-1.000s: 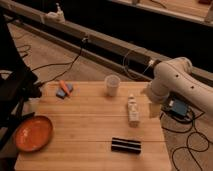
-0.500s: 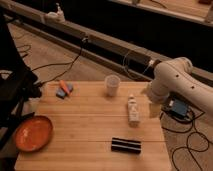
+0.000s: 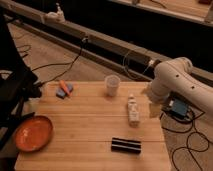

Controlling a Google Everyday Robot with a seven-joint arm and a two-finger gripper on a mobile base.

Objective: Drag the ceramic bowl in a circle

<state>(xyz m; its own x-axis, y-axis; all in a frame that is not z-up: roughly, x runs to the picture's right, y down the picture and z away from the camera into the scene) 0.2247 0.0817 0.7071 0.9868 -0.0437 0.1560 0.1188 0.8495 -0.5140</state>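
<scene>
Nothing has shifted over the last second. The arm (image 3: pixel 172 80) holds the same pose at the counter's (image 3: pixel 85 122) right edge, and every object sits where it did. So the drag has not begun, and I judge the task to be at its very start.

The gripper (image 3: pixel 153 110) hangs high beside the right edge of the counter, just right of the small white bottle (image 3: pixel 133 110). It is open, and it touches nothing.

The bowl (image 3: pixel 33 133) rests at the near left corner of the counter, well apart from the gripper, with the whole width of the counter between them. It looks empty, showing only its orange-red inside and darker rim.

The cup (image 3: pixel 112 85) stands upright near the far edge, about mid-counter. I cannot tell whether it holds anything.

A black bar (image 3: pixel 125 145) lies near the front edge, and a blue and orange item (image 3: pixel 64 89) lies at the far left. Both seem clear of a small circle around the bowl.

The next move probably calls for a long reach across to the bowl's rim.
</scene>
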